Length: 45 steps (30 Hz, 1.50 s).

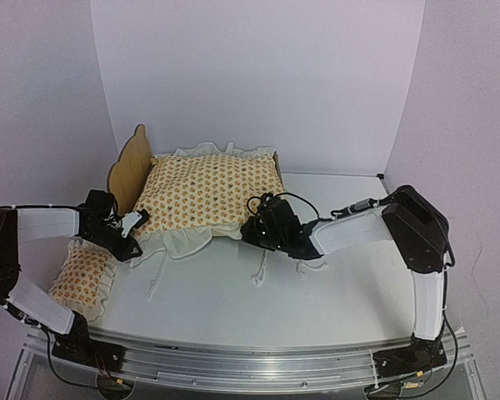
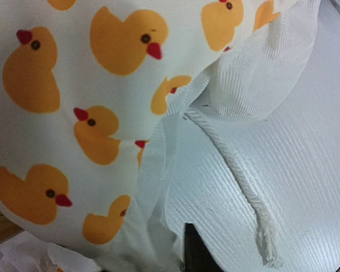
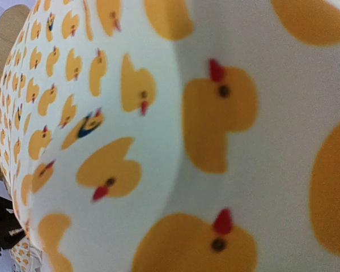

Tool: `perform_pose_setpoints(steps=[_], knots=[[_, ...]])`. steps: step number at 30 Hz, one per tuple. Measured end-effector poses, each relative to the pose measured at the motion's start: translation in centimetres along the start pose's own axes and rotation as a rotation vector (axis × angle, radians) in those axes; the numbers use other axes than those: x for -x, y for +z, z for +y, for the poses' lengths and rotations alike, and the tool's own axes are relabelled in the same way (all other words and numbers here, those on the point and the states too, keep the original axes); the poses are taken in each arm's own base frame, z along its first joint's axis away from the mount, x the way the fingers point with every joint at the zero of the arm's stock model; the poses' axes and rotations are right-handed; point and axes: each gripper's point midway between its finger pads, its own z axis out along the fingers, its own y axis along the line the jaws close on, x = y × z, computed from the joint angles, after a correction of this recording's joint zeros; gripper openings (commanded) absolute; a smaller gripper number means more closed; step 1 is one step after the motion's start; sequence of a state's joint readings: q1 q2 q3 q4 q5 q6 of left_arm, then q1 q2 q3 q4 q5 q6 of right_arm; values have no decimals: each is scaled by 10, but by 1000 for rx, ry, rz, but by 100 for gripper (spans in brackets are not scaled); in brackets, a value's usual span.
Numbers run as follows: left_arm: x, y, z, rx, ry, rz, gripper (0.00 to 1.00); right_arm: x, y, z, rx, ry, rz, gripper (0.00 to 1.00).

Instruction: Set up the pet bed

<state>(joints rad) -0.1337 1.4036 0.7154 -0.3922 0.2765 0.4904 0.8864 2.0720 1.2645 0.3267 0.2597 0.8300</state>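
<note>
The pet bed stands at the back left, its scalloped wooden headboard (image 1: 131, 169) upright; the headboard also shows in the right wrist view (image 3: 4, 39). The cream duck-patterned cushion (image 1: 208, 192) lies over the frame and hides the base. My left gripper (image 1: 134, 225) is at the cushion's near left corner; the ruffle (image 2: 158, 187) bunches over its one visible dark finger (image 2: 196, 255), beside a tie cord (image 2: 238, 181). My right gripper (image 1: 256, 227) is at the cushion's near right corner. The cushion (image 3: 175, 141) fills its wrist view and hides its fingers.
The small matching pillow (image 1: 82, 275) lies on the table at the left, under my left arm. Loose tie cords (image 1: 258, 271) trail on the white table (image 1: 333, 292) in front of the bed. White walls close in behind and at both sides.
</note>
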Motion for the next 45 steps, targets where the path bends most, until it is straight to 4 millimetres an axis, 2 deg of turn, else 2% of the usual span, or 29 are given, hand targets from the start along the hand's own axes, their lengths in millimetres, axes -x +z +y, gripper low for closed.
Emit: perform_pose_setpoints(steps=[1,4,8,13,16,18,20,28,31,36,39,40,42,44,45], knots=[[3,0,-2,-15,3,-8,0,1,0,1,7,1,-2,0],[10,-1,-4,-36,13,-29,0,1,0,0,19,-1,0,0],[23,-11,7,-18,16,-40,0,1,-5,-7,33,-24,34,0],[48,-40,30,45,66,-74,0,17,-30,-5,91,-57,144,0],[55,-57,38,90,125,-89,0,34,-49,11,163,-93,209,0],[53,-61,41,109,158,-79,0,40,-57,22,208,-117,249,0],[48,-62,46,128,182,-60,0,37,-61,25,227,-131,291,0],[21,-57,73,163,203,-9,0,8,-68,11,227,-147,447,0],[24,-60,80,142,203,-23,0,9,-70,10,242,-147,461,0],[25,-61,77,106,209,-41,0,13,-71,10,255,-142,482,0],[24,-61,78,105,208,-44,1,7,-63,6,241,-131,503,15],[23,-61,78,101,209,-46,8,3,-60,2,230,-126,514,20],[21,-62,78,96,214,-42,29,-3,-56,-9,189,-113,537,31],[15,-63,78,86,209,-33,44,-5,-56,-19,152,-100,552,39],[11,-64,79,79,201,-23,48,-5,-56,-23,140,-98,554,46]])
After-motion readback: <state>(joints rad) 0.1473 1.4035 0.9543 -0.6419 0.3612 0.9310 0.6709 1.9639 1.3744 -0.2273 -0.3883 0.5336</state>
